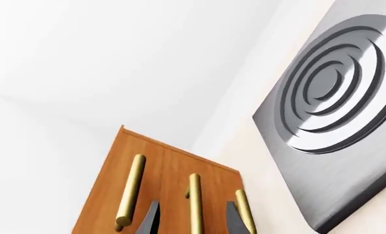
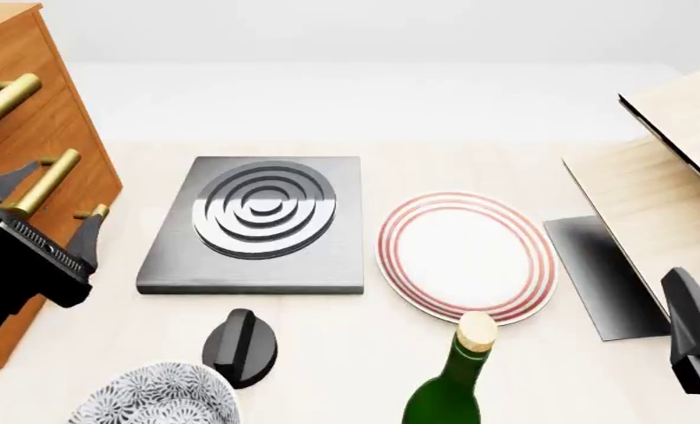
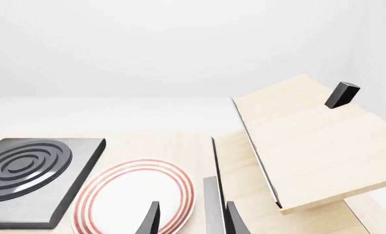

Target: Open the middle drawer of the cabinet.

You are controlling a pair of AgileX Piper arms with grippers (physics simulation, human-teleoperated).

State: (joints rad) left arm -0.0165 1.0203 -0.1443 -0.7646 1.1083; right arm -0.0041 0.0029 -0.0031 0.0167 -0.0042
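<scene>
Table (image 2: 362, 353): only left wrist shows 3 cabinet (image 1: 160, 170) handles.

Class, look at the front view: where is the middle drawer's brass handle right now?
The middle drawer's handle sits at the far left of the front view, on the cabinet, between the open fingers of the left end effector, left of the grey burner plate.

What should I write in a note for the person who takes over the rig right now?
Left gripper: open, fingers on either side of the middle drawer's handle, not closed on it.
Right gripper: open, holding nothing, low at the right near the pale box.
Cabinet stands at the table's far left. All three handles look level in the left wrist view, so the drawer looks shut.
Done: approach to the handle.
Left: close on the handle, pull the drawer out.
</scene>
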